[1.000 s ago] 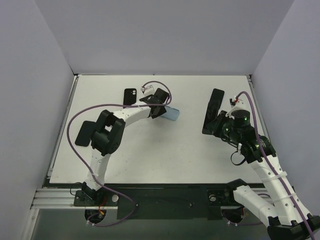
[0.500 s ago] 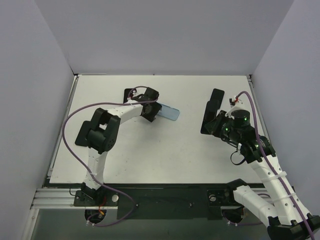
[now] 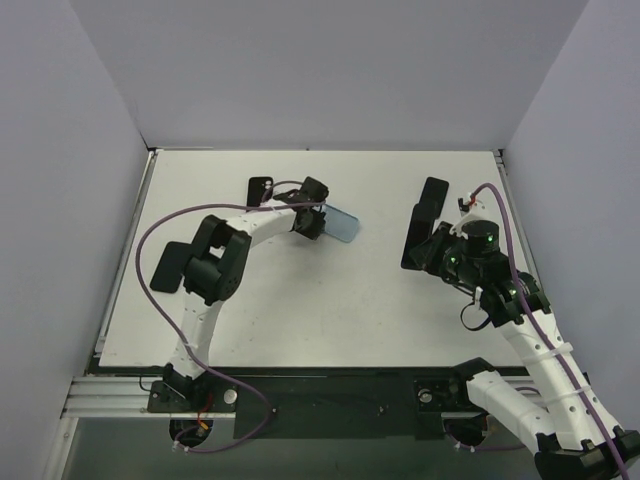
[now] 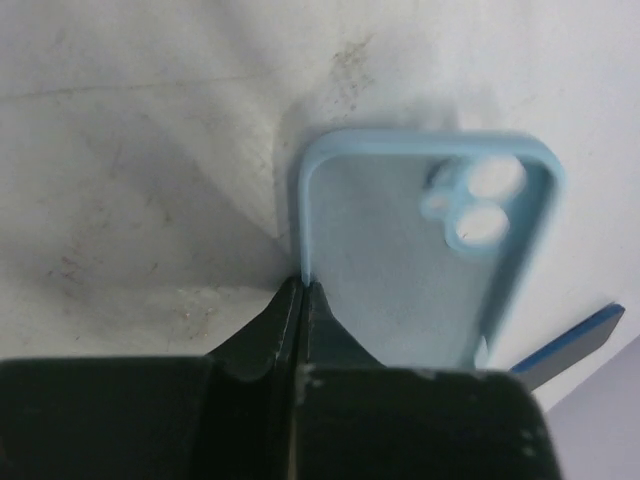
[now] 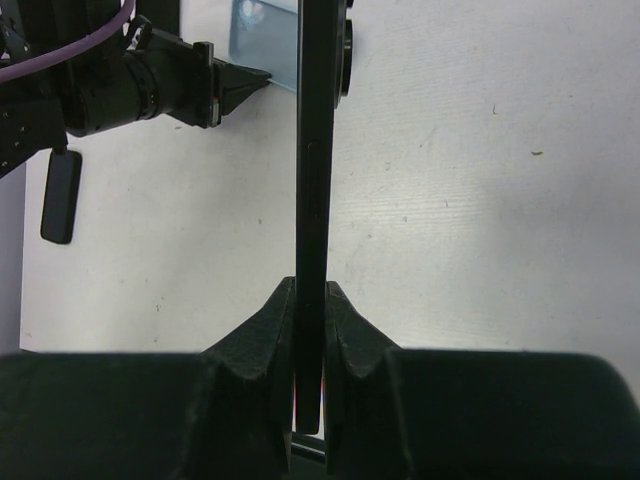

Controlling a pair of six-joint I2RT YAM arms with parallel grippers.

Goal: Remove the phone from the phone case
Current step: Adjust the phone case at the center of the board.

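Observation:
The light blue phone case (image 4: 400,250) is empty, with its inside and two camera holes facing the left wrist camera. My left gripper (image 4: 303,287) is shut on its thin side wall. From above, the phone case (image 3: 342,226) sticks out to the right of the left gripper (image 3: 320,222), at the table's middle. The black phone (image 3: 428,205) is out of the case, held on edge by my right gripper (image 3: 430,246) at the right of the table. In the right wrist view the phone (image 5: 312,150) runs upward, edge-on, from the shut right gripper (image 5: 310,295).
A black case-like item (image 3: 260,189) lies behind the left forearm, and another flat black item (image 3: 168,266) lies by the table's left edge. Grey walls enclose the white table (image 3: 330,310) on three sides. The left arm's purple cable loops over the left half.
The left gripper shut on the case's side wall; the case shifted slightly. The right arm with the phone has hardly moved.

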